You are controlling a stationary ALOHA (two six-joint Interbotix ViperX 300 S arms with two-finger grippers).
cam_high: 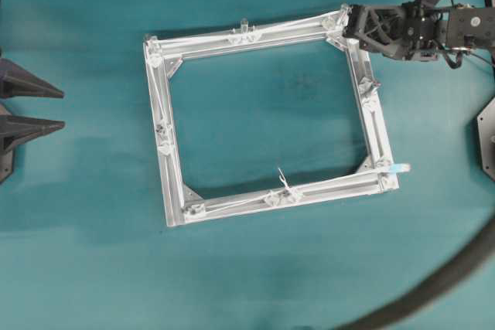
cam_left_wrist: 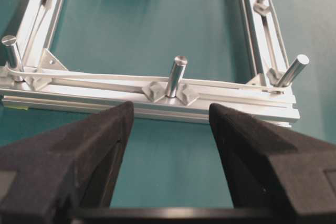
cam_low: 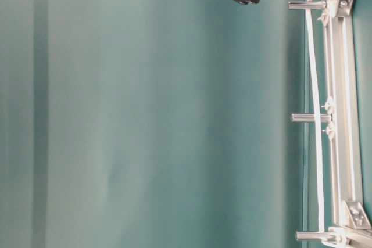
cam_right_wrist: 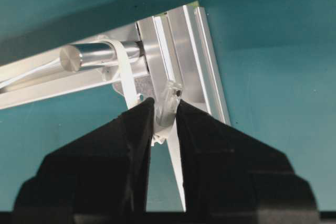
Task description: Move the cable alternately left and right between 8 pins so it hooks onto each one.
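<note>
1. Right wrist view, nearest: the right gripper point(cam_right_wrist: 164, 121) stood nearly closed, its dark fingers point(cam_right_wrist: 128, 145) pinching a small clear plug point(cam_right_wrist: 169, 103) on the cable point(cam_right_wrist: 125, 74). How much of the plug lay below the pads was hidden.
2. Just beyond, the cable bent around a pin point(cam_right_wrist: 92, 55) at a corner of the frame point(cam_right_wrist: 202, 61); the rest of the frame was cut off by the picture edges.
3. Left wrist view: the left gripper point(cam_left_wrist: 170, 124) stood wide open and empty, apart from the frame's near bar, where the cable lay flat past the middle pin. The far bar was cut off.
4. Overhead view: the right gripper sat at the frame's far right corner; the left gripper's tips showed at the left edge, well apart from the frame. The thin cable was hard to trace along the bars, and not all pins could be made out.
5. Table-level view: only one bar with three pins showed, the cable running along it.
</note>
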